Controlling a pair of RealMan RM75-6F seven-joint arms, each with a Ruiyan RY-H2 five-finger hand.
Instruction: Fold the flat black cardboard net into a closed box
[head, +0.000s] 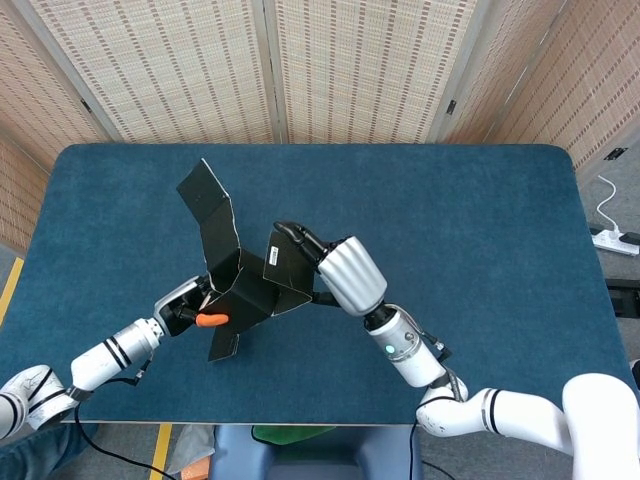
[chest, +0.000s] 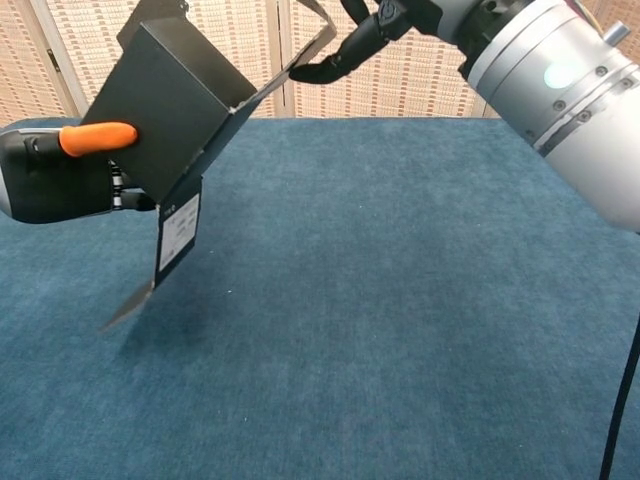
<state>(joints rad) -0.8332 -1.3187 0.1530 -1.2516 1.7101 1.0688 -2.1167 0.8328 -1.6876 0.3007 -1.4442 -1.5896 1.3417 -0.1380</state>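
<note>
Black cardboard net (head: 245, 285), partly folded, held up above the blue table (head: 480, 230), near its front-left part. Gripped at the lower panel by the left hand (head: 190, 305), orange thumb pressed flat on the card. Touched on the upright side flap by the right hand (head: 335, 275), fingertips (chest: 325, 68) against its edge; full grasp cannot be told.

Black cardboard net (head: 245, 283) partly folded, lifted off table, left of centre. Matte black panels, pale cut edges. Long flap rises toward far left; small flap with white label (chest: 178, 232) hangs down near side. Right panel bent up, white label on it.
</note>
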